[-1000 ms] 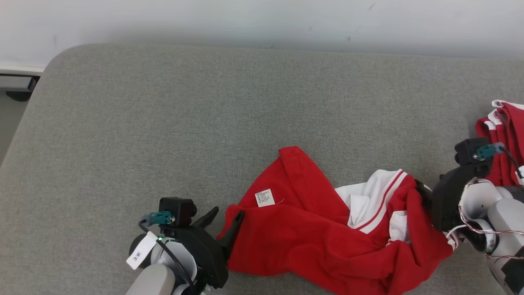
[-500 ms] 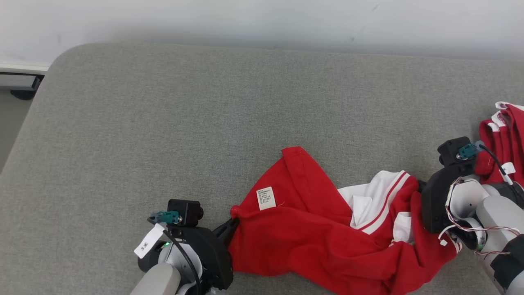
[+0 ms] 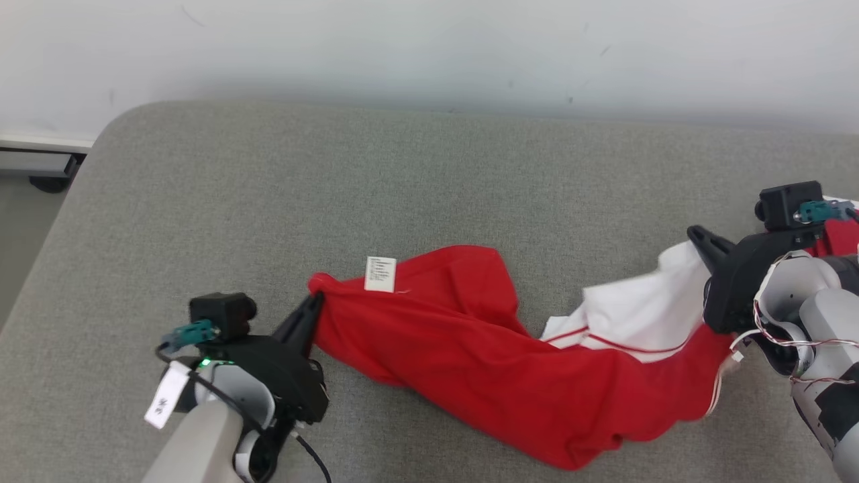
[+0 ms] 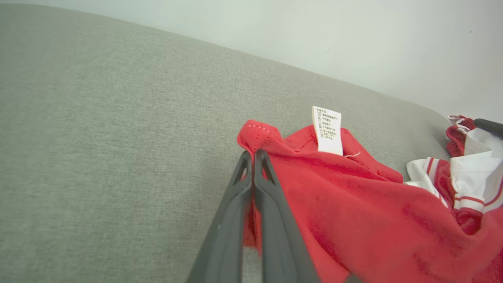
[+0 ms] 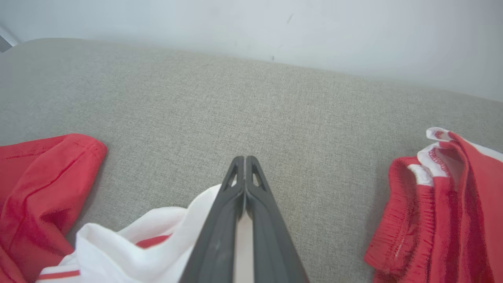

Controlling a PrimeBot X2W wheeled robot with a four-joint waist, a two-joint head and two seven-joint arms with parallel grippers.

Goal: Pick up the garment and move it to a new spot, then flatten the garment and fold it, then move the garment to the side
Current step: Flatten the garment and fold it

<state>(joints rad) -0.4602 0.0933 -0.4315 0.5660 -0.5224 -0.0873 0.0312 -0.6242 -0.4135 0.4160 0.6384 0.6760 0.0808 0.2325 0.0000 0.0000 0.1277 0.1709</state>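
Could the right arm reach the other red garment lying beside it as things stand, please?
Probably not yet: the right gripper is shut on the garment. The other red garment lies close across bare grey surface, so only that grip is in the way.

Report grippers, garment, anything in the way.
Left gripper shut on garment, red corner; right gripper shut on white edge. Stretched between them. Second garment near right gripper.

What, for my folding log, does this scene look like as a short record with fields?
Surface: grey padded table
Garment: red and white, stretched out between both pincers
Left pincer: shut on garment's red corner, near the white label
Right pincer: shut on garment's white edge
Other cloth: red bundle, apart, at the right
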